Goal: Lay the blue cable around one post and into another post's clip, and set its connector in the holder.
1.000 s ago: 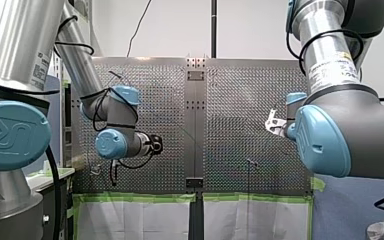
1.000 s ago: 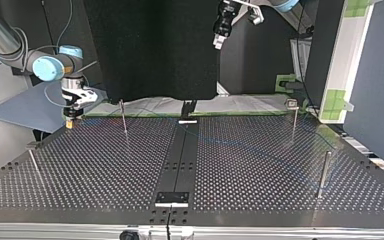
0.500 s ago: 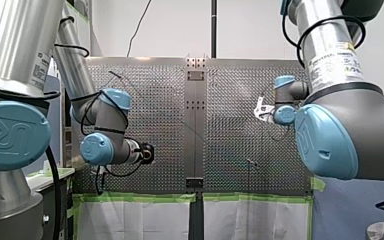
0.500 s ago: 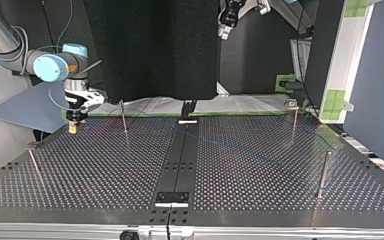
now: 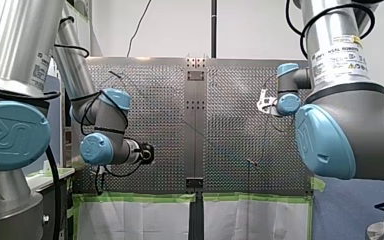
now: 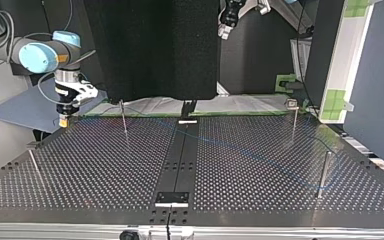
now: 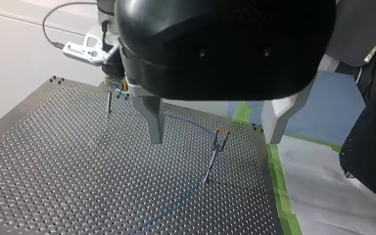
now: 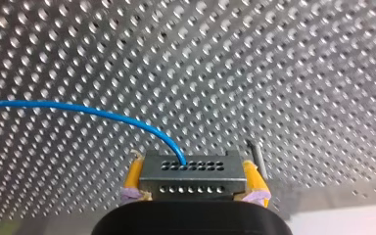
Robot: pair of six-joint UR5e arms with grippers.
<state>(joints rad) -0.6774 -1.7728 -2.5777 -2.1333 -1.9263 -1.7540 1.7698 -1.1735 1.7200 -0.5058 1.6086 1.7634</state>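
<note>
1. One end of the blue cable point(image 8: 78, 110), its connector point(image 8: 191, 176), sits clamped between my right gripper's point(image 8: 192, 169) yellow pads point(image 8: 133, 175).
2. From there the cable trails over the table point(image 6: 105, 165) towards a post point(image 6: 322, 172) at the top view's right. Routing looks unfinished, and the connector is not yet seated.
3. My left gripper point(image 7: 215, 125) hangs above, spread and empty.

Thin posts point(image 6: 123, 116) and the blue cable point(image 8: 78, 107) interrupt the open table point(image 6: 105, 172).
</note>
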